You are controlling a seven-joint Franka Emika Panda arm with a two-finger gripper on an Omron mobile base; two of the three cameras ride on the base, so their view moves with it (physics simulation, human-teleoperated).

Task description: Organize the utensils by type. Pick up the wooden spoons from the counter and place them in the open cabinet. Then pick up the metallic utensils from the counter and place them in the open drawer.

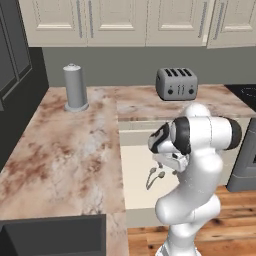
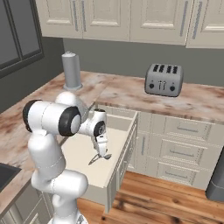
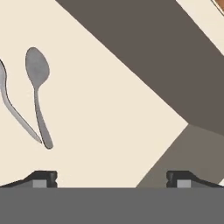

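The marbled worktop (image 1: 70, 150) carries a grey canister (image 1: 75, 87) and a toaster (image 1: 176, 83). Below it the open drawer (image 2: 81, 151) stands pulled out — its pale floor holds two metal spoons (image 3: 38, 94), lying side by side, handles nearly touching. The pincer (image 3: 111, 177) hovers above them, jaws wide apart, gripping nothing.

We see second grey metal spoon (image 3: 13, 109) cut by hand view's left edge, bowl out of frame. In right base view, gripper (image 2: 103, 154) covers only a small part of grey metal utensils (image 2: 97, 159); we cannot separate them. White arm hides right part of pale cream open drawer (image 1: 135, 170). Black cooktop (image 1: 244, 92) cut at right edge.
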